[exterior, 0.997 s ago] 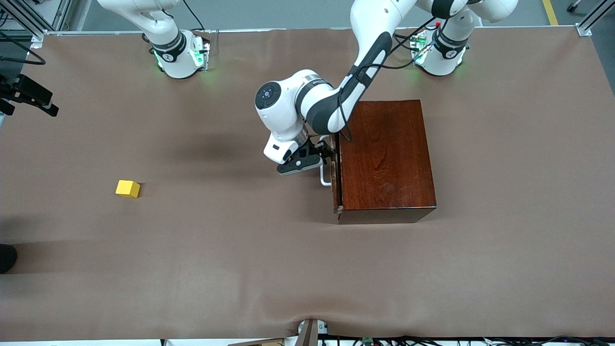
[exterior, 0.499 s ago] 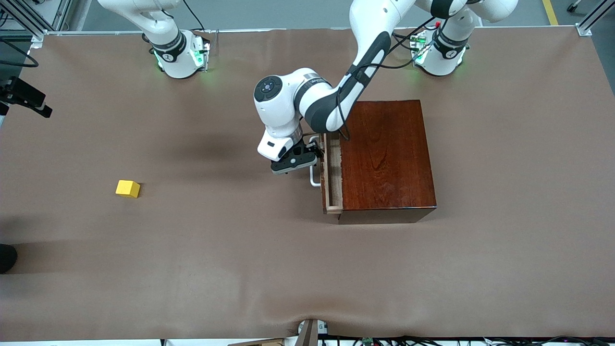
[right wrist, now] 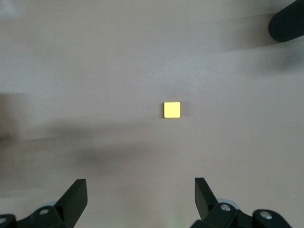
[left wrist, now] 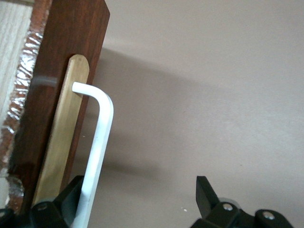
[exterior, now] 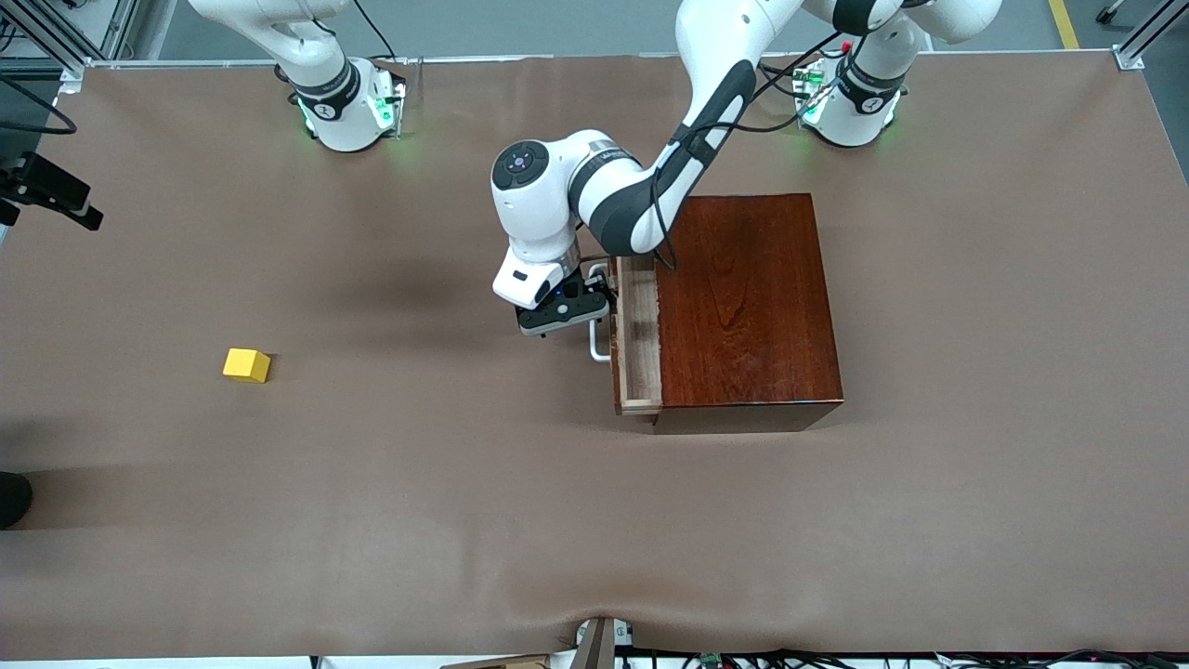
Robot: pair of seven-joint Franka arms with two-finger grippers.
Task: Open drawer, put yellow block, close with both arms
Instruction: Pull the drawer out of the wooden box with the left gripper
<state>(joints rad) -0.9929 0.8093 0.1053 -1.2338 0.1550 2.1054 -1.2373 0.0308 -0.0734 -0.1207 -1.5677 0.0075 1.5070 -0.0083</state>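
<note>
two white arms share a brown-covered table (exterior: 929, 520), but only one is at work. the left gripper (exterior: 563, 311) is down at the white u-shaped handle (exterior: 599, 346) of the drawer (exterior: 637, 339), which shows a strip of pale tray outside the dark mahogany box (exterior: 748, 297). in the left wrist view the fingers (left wrist: 71, 202) are spread wide, with the handle's (left wrist: 97, 142) bar just inside one of them and the other finger well apart, so the jaws look hooked around the bar and not clamped on it.

the step in hand appears to be opening the drawer. the exposed strip looks too narrow for an easy drop, so more travel seems needed. it would go best as a straight pull away from the box, with that finger kept against the bar; any sideways drift could let the handle slip out of the wide jaws or drag the whole box across the cloth.

the yellow block (exterior: 247, 365) sits on the bare cloth toward the right arm's end of the table, well apart from the box and a little nearer the front camera than the handle. the right gripper (right wrist: 140, 202) hangs high over it, jaws wide open and empty, waiting, with the block (right wrist: 172, 109) centred in its wrist view.

nothing lies between block and drawer. the left arm's wrist stands over the spot beside the opening, and it may need to clear off before the right arm brings the block in.
</note>
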